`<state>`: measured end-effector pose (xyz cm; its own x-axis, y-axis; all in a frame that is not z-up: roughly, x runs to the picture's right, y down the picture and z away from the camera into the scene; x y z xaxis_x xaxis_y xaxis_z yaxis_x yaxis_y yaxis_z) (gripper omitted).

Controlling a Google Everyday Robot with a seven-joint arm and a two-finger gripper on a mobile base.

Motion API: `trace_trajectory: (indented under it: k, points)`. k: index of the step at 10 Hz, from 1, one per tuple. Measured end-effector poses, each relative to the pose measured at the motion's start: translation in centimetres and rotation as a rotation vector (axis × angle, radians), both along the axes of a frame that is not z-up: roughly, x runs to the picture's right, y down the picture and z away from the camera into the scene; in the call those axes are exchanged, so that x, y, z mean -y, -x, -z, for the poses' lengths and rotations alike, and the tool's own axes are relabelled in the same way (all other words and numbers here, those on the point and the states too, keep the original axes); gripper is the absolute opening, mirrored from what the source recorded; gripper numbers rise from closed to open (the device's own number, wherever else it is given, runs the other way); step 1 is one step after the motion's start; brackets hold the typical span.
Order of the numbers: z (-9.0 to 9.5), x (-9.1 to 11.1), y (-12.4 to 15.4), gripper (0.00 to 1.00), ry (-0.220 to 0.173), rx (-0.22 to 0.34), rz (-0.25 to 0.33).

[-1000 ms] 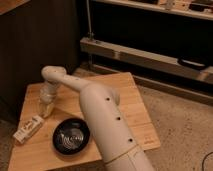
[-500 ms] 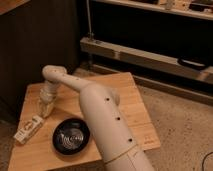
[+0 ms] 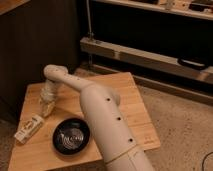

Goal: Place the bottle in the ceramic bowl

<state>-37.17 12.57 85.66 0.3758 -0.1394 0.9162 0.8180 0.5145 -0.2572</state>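
The bottle point(image 3: 29, 128), a small flattish cream one with a pale label, lies on its side near the left edge of the wooden table point(image 3: 127, 100). The ceramic bowl point(image 3: 71, 136), black and glossy with rings inside, sits to the right of the bottle near the table's front edge. My white arm reaches from the lower right across the table, and the gripper point(image 3: 46, 109) points down over the left part of the table, just above and to the right of the bottle, behind and left of the bowl.
The table is a low square of light wood on a speckled floor. Behind it stand a dark cabinet point(image 3: 40, 45) and a metal shelf rail point(image 3: 145, 55). A black handle-like object point(image 3: 192, 64) rests on the rail at the right.
The gripper has opened but stayed in place. Bottle and bowl have not moved.
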Motion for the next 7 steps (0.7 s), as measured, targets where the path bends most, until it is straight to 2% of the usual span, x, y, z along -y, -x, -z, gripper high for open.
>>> trace_trajectory:
  k: [1,7]
  points:
    - [0.01,0.0,-0.03,0.79,0.002,0.004,0.001]
    - [-0.02,0.01,-0.29,0.8,0.004,0.017,0.007]
